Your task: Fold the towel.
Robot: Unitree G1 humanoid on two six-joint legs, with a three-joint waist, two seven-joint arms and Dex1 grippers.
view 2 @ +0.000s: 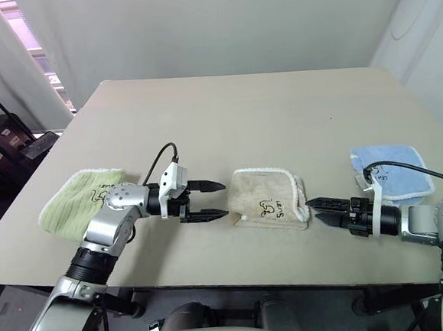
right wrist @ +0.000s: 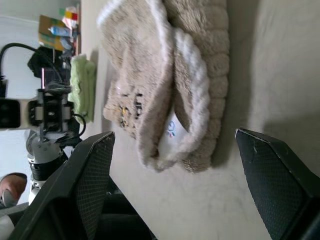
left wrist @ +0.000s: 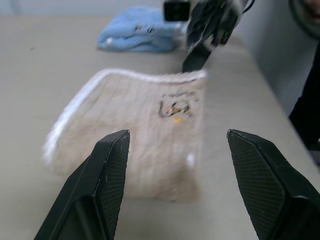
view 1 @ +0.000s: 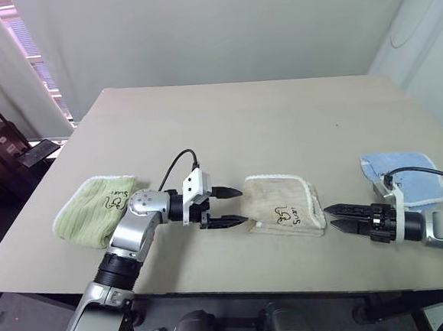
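Beige terry towel (view 1: pixel 284 205) lies folded on the table (view 1: pixel 279 122) between both grippers' spread, empty fingers: left gripper (view 1: pixel 229 205), right gripper (view 1: pixel 339 217). Folding looks complete; a right-gripper grasp seems next.

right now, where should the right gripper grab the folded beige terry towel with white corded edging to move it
Probably the stacked corded edges on the folded beige terry towel at its end facing the right gripper. There the layers curl up off the tan table, so open fingers coming in level from that side could pinch all layers at once.
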